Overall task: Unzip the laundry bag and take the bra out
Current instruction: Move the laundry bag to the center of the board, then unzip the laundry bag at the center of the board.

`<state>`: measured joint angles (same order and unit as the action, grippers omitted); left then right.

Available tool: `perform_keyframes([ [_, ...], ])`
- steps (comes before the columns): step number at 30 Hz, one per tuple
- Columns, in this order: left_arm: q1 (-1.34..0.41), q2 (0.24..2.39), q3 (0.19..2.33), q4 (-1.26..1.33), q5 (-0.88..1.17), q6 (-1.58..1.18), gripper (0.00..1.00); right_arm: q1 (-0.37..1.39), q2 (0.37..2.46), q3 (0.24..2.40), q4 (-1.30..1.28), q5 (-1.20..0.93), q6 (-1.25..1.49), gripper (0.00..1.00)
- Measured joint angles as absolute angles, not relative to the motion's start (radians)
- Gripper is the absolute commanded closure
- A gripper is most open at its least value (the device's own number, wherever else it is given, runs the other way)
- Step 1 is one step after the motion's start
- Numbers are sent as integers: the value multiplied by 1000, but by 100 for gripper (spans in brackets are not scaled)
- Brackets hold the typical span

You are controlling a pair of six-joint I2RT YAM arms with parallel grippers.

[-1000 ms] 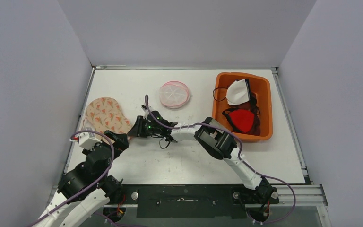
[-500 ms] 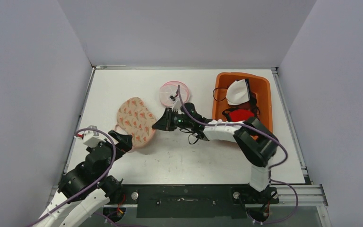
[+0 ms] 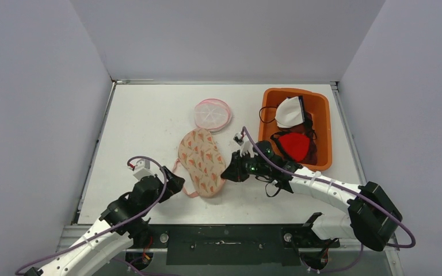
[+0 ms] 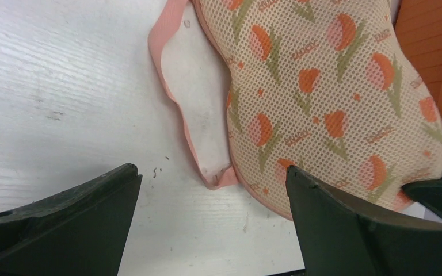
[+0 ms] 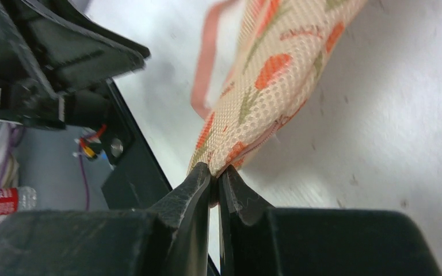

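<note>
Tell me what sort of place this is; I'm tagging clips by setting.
Probably a lab robot cell: a white table boxed by blank grey walls, arms bolted to its edge, an orange bin.

Bright even light, soft shadows, right wrist background blurred

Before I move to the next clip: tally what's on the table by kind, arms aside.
Mesh bags: 2, patterned bag and pink bag
Bins: 1, orange bin
Garments in the bin: 2, white garment and red garment
Total: 5
</note>
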<state>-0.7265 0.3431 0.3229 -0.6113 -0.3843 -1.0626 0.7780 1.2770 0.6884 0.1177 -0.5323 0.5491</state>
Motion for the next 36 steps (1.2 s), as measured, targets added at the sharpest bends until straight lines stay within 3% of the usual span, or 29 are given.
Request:
perform_keyframes([
  [8,-757,381,302,-525,-338,-1093,3,853,1221,462,112,-435,590,94],
  [9,-759,381,302,-519,-337,-1093,3,885,1220,448,119,-411,600,85],
  [12,-765,388,302,-504,-335,-1093,3,1000,1222,424,142,-337,649,39],
  [13,-768,394,302,-499,-333,-1093,3,1049,1226,424,146,-300,659,29],
  [17,-786,423,302,-499,-337,-1088,3,1171,1226,438,112,-165,678,9],
  [23,-828,444,356,-537,-361,-1058,3,1161,1149,528,-23,-4,634,5],
  [27,-910,530,407,-534,-386,-1057,3,1052,1167,614,-30,-8,584,5],
  [36,-1169,672,427,-521,-448,-1090,1,927,1472,773,12,-60,521,5],
])
